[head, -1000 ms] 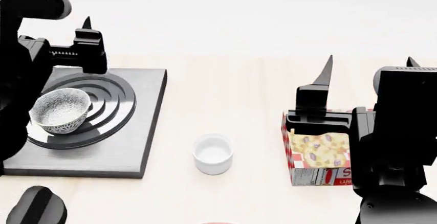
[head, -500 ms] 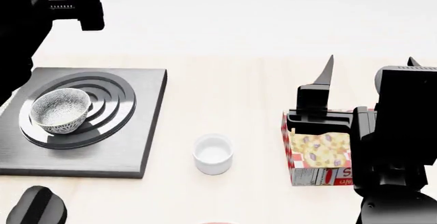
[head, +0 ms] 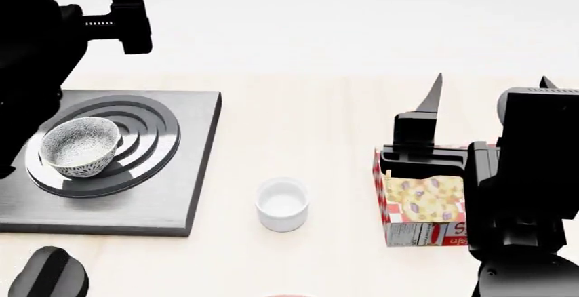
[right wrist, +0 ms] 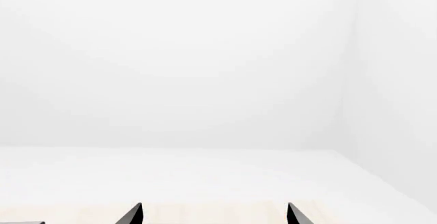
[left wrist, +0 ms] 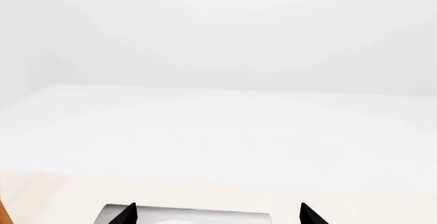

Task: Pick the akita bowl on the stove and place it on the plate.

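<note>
The food carton (head: 421, 205) shows red-check print and tiny unreadable lettering. On a pale wood table (head: 308, 127) in a white room, the akita bowl (head: 80, 146) sits at the stove's (head: 154, 195) nine-o'clock side. Left gripper (left wrist: 217, 215) and right gripper (right wrist: 213, 215) gape, empty.

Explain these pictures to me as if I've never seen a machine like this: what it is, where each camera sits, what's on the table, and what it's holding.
It is a simulated two-armed robot. The head camera looks down over a pale table; the other two pictures come from cameras at each wrist. On the table are a dark stove with a speckled bowl on its burner, a small white cup and a food carton. The left gripper and right gripper both show spread finger tips with nothing between them, so nothing is held. The wrist cameras mostly see blank white background.
</note>
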You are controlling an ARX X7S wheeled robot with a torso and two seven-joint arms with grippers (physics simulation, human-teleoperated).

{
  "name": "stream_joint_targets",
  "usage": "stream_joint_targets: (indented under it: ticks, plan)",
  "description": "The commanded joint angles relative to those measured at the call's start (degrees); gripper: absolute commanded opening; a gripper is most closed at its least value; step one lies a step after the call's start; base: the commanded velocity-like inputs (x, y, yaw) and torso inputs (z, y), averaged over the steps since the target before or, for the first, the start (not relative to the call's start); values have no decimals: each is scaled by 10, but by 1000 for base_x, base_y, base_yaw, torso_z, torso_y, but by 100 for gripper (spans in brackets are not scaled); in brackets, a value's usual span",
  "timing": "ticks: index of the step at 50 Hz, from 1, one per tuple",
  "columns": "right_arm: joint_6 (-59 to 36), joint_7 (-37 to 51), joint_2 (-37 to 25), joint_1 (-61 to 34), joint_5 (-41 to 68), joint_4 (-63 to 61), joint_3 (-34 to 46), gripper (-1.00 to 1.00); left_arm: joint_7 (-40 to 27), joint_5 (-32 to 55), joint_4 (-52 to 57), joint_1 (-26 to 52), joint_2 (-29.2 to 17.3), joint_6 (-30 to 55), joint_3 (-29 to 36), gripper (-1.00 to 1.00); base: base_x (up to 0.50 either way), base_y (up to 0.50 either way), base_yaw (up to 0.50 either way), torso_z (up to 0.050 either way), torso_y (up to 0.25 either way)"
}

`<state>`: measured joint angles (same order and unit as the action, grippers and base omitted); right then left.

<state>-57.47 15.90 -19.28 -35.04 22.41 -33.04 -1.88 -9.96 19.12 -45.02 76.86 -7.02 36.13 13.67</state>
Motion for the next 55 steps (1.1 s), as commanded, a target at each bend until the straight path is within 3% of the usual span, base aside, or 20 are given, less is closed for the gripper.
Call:
stream_joint_targets:
  ticks: [1,32,55]
  plan:
    - [-3,-4,5,0,-5,0,-7,100,24,11,-5,-9,7,-13,-11,100,0,0,0,0,0]
    - [-1,-1,2,0,2,2,-6,100,37,-22,18,-12,-6,-74,38,100,0,0,0,0,-40]
    - [-2,3,0,1,7,0,-6,100,34,-5,51,-20,-12,-50,36,100,0,0,0,2,-88]
